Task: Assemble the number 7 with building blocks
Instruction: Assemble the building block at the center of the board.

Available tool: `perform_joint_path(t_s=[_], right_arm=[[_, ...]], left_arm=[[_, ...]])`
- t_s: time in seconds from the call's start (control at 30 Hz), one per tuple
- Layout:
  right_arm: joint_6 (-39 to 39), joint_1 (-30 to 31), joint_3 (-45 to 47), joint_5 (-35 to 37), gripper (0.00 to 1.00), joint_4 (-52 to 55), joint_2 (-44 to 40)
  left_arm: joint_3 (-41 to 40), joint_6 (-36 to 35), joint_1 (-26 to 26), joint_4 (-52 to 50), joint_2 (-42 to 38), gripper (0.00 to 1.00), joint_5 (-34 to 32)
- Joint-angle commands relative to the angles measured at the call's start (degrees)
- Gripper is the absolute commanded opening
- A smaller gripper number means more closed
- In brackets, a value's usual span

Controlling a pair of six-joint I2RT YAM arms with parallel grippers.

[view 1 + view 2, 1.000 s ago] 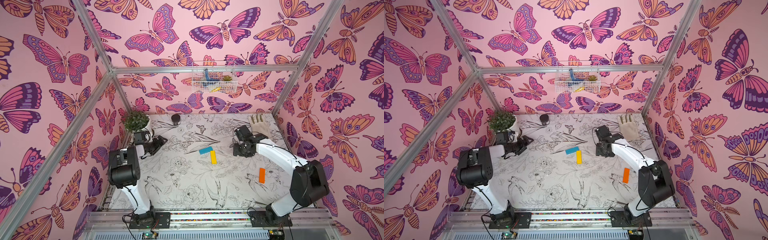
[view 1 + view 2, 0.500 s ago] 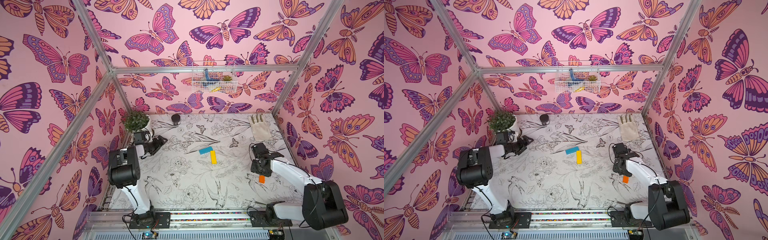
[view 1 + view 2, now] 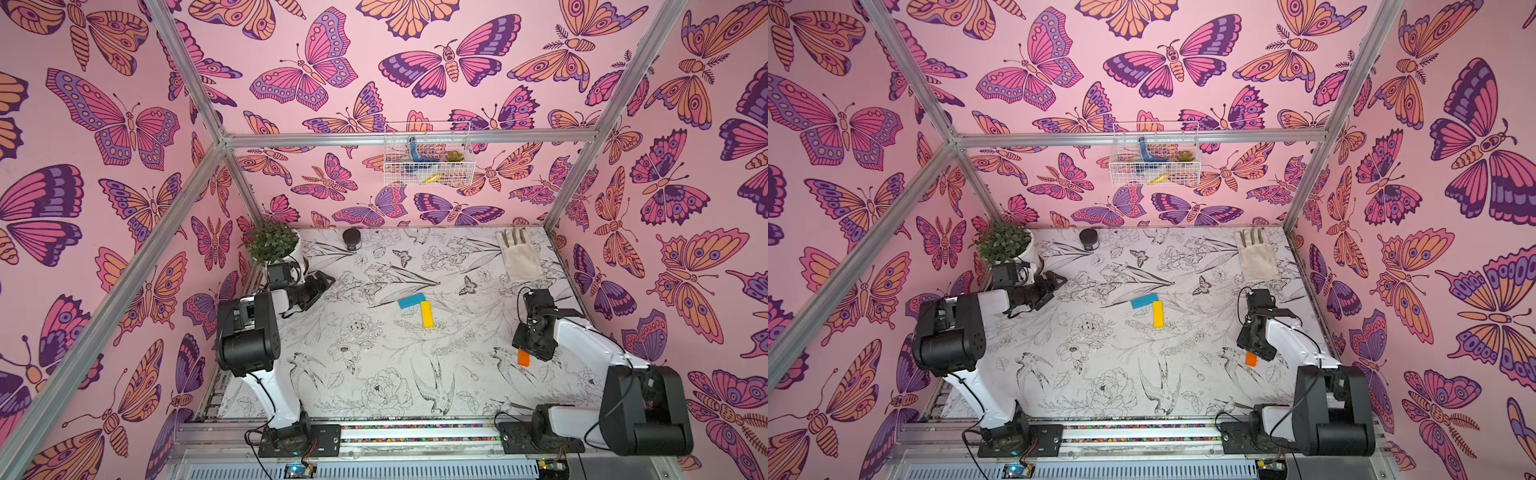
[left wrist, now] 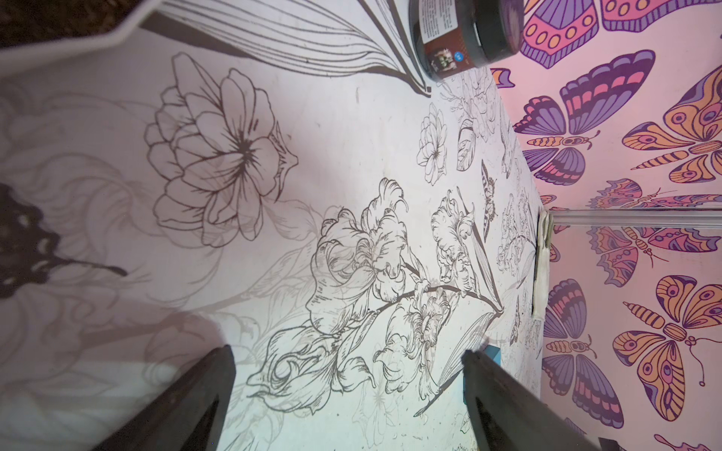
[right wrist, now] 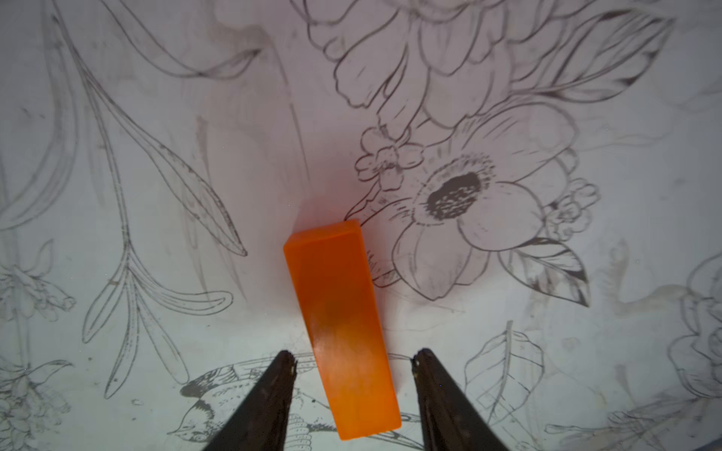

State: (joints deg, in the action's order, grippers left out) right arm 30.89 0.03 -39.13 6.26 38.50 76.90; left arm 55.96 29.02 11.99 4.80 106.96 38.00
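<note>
Locate the orange block (image 5: pixel 340 324) lying flat on the table (image 3: pixel 365 374) at the near right, well apart from the other two blocks. The right gripper (image 5: pixel 353 355) is positioned over it with its fingers apart, one on each side of the block, and a gap shows on both sides. The blue block (image 3: pixel 412 301) lies crosswise at the table centre. The yellow block (image 3: pixel 426 314) runs nearward from its right end, touching it. The left gripper (image 4: pixel 347 353) sits at the far left beside the potted plant (image 3: pixel 272 243), fingers apart and holding nothing.
</note>
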Motion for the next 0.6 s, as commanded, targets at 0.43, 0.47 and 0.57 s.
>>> perform_joint_path(t_s=[0.43, 0.47, 0.57], right_arm=[[-2.23, 0.54, 0.7, -10.83, 0.21, -3.25, 6.17], [-1.76, 1.54, 0.72, -11.09, 0.21, -3.26, 5.77], [1.9, 9.2, 0.38, -9.43, 0.21, -3.5, 4.51]], left_arm=[[-0.64, 0.29, 0.14, -1.55, 2.2, 0.96, -0.38], [-0.59, 0.32, 0.23, -1.55, 2.2, 0.96, -0.35], [-0.56, 0.34, 0.19, -1.55, 2.3, 0.96, -0.41]])
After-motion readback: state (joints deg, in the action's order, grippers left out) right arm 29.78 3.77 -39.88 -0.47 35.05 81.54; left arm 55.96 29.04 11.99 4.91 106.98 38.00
